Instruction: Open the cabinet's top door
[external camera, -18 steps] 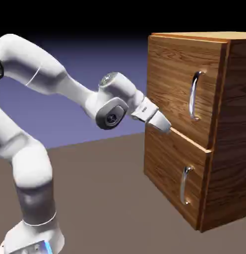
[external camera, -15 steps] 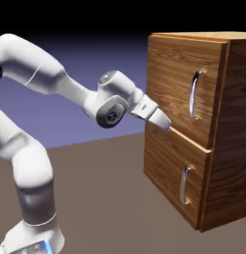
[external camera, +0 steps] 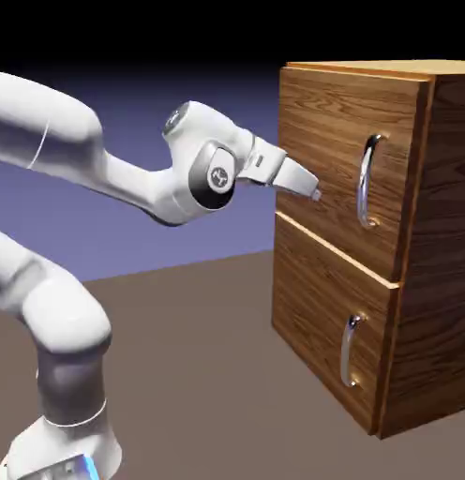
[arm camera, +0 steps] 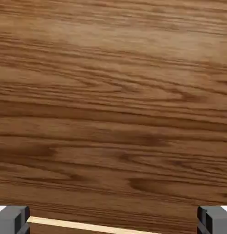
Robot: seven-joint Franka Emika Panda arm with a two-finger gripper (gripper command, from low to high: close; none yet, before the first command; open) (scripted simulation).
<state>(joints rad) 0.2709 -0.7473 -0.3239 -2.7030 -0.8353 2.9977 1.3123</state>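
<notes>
The cabinet (external camera: 433, 281) of reddish-brown wood stands at the exterior view's right. Its top door (external camera: 321, 122) carries a long curved silver handle (external camera: 367, 180) near its right edge. My gripper (external camera: 313, 192) points at the door's face at about mid-height, left of the handle and apart from it. Whether the fingertips touch the wood I cannot tell. In the hand view the top door (arm camera: 113, 105) fills the picture with grain. The two grey fingertips (arm camera: 12, 220) sit at the bottom corners, far apart, so the gripper (arm camera: 113, 225) is open and holds nothing.
Below the top door is a shorter panel (external camera: 316, 328) with a short handle (external camera: 350, 350). A pale strip (arm camera: 88, 226) of the seam between the panels shows low in the hand view. The brown floor (external camera: 199, 375) stretches between the robot's base and the cabinet.
The hand has risen from the seam between the two panels to the top door's mid-height, and the wrist has turned. The gripper stays open.
</notes>
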